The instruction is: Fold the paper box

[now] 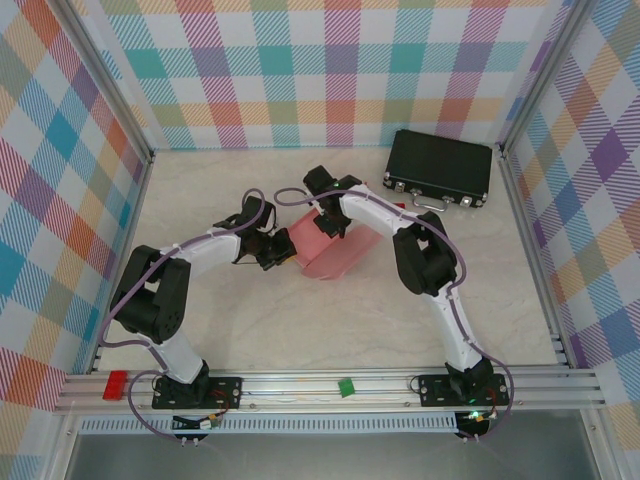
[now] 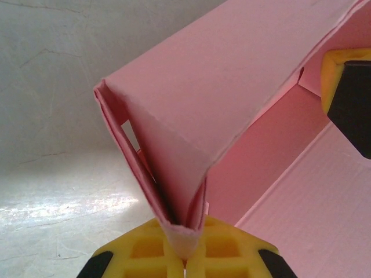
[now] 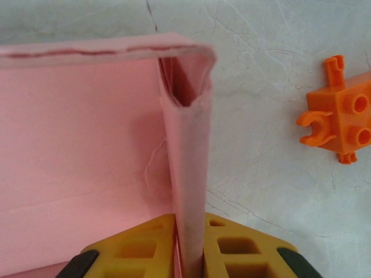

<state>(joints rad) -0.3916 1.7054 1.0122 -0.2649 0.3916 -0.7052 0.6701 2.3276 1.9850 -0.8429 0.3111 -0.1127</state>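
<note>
The paper box [image 1: 340, 252] is light-pink card, partly formed with raised walls, and sits mid-table between both arms. In the left wrist view, my left gripper [image 2: 185, 256] is shut on a folded corner of the box's wall [image 2: 191, 116], the card pinched between its yellow fingers. It holds the box's left side [image 1: 283, 250]. Seen from the right wrist, my right gripper [image 3: 190, 252] is shut on a doubled upright wall of the box [image 3: 188, 156]. It grips at the far edge [image 1: 328, 222]. One of the right gripper's fingers [image 2: 348, 87] shows beyond the box.
A black case [image 1: 440, 168] lies at the back right. An orange toy [image 3: 339, 113] rests on the table just right of the box. A small red block [image 1: 115, 385] and a green piece [image 1: 346, 387] sit on the front rail. Checked walls enclose the table.
</note>
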